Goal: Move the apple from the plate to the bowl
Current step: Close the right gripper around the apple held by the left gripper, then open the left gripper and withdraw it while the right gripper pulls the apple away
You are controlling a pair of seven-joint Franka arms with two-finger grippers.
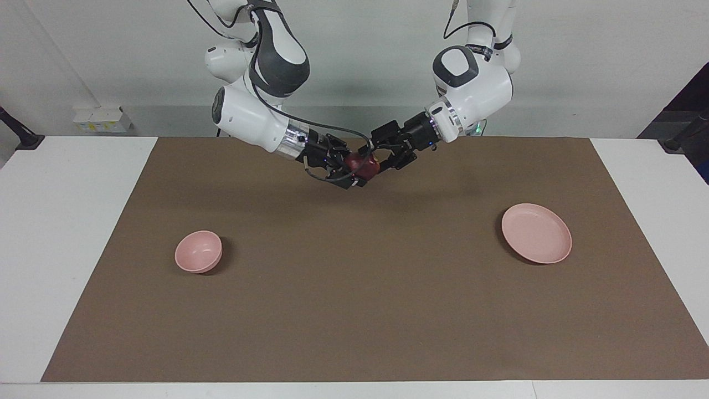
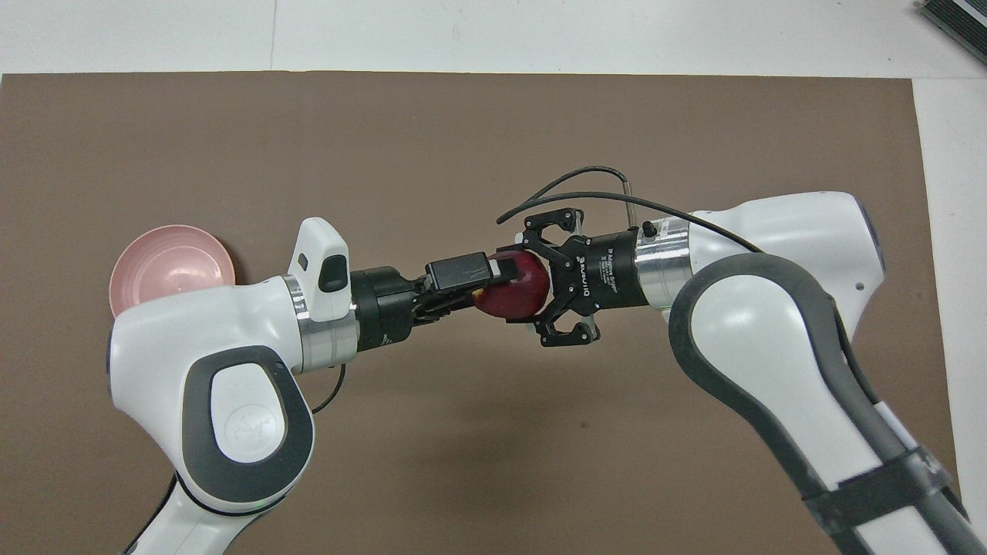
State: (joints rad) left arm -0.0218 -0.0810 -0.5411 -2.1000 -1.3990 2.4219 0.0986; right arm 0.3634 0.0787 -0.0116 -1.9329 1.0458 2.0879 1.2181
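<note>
Mid-handover above the brown mat: we judge the right hand clamped on the apple, the left hand parted around it, so next the left withdraws and the right carries toward the bowl, plate bare.

We see the tabletop from high across, facing both robots; our closer overhead view looks steeply down, sharing the brown mat.

Apple held up between both hands

The right hand grips the apple; the left hand flanks it above the mat.
</note>
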